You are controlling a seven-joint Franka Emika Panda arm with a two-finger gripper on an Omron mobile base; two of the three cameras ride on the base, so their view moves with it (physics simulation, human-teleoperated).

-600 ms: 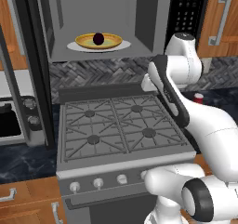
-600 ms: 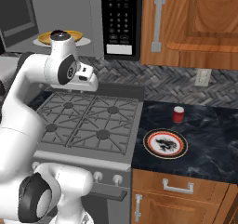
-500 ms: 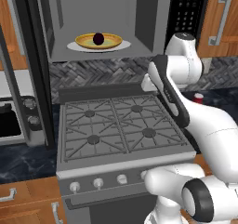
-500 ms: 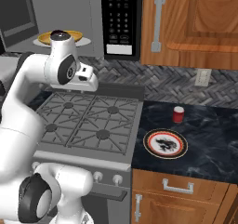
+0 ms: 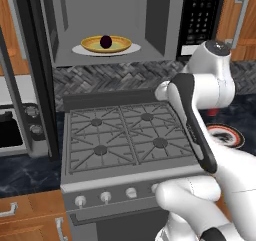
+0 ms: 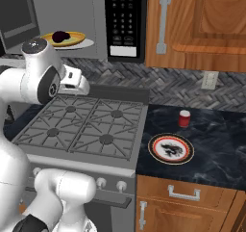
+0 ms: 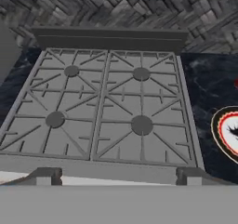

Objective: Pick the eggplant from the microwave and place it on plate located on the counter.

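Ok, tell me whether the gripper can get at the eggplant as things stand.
Probably yes: the microwave stands open, and the eggplant sits uncovered on the yellow dish. The open gripper faces the stove, so it must rise.

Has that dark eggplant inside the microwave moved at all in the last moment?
No. The eggplant sits in the same spot on the yellow dish inside the microwave.

Dark eggplant (image 5: 105, 41) inside open microwave (image 5: 165, 20)
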